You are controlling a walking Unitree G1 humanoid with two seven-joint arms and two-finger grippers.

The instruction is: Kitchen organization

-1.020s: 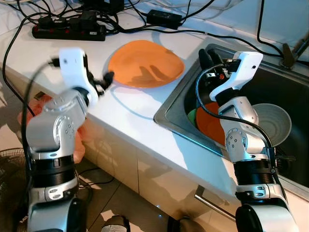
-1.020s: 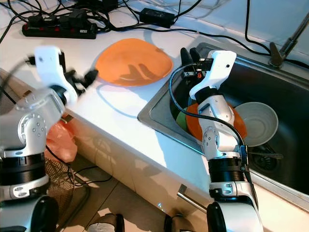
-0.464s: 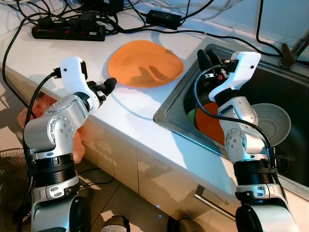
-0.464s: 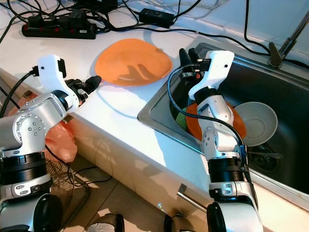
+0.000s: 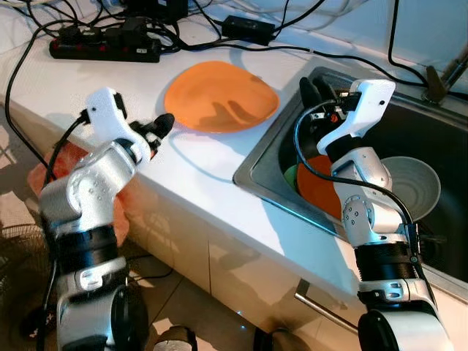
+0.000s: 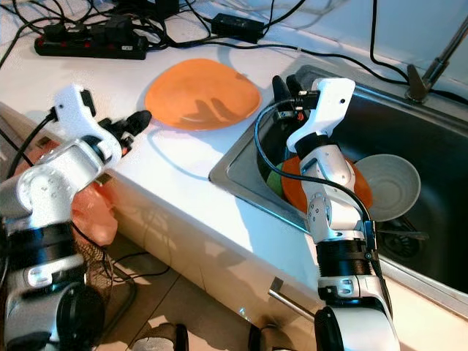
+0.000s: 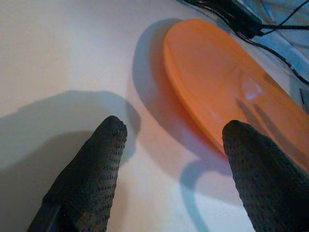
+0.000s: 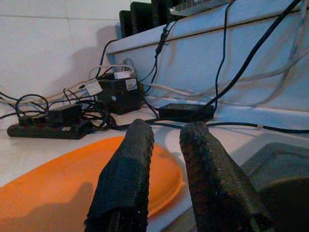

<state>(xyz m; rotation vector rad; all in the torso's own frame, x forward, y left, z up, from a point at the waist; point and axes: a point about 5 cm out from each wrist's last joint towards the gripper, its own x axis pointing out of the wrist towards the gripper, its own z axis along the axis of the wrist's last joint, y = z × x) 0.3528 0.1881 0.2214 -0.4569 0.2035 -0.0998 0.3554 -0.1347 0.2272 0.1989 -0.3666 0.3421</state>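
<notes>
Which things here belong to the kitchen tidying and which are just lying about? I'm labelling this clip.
Job: orange plate on the counter; orange dish, green dish and white bowl in the sink.
Lying about: power strip, black adapter, cables.

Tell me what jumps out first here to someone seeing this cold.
The big orange plate lying alone on the white counter, with the left gripper just off its near edge, fingers apart. Next, the steel sink to its right, holding another orange plate and a pale bowl, the right gripper raised over its corner. Behind, a black power strip amid tangled cables.
</notes>
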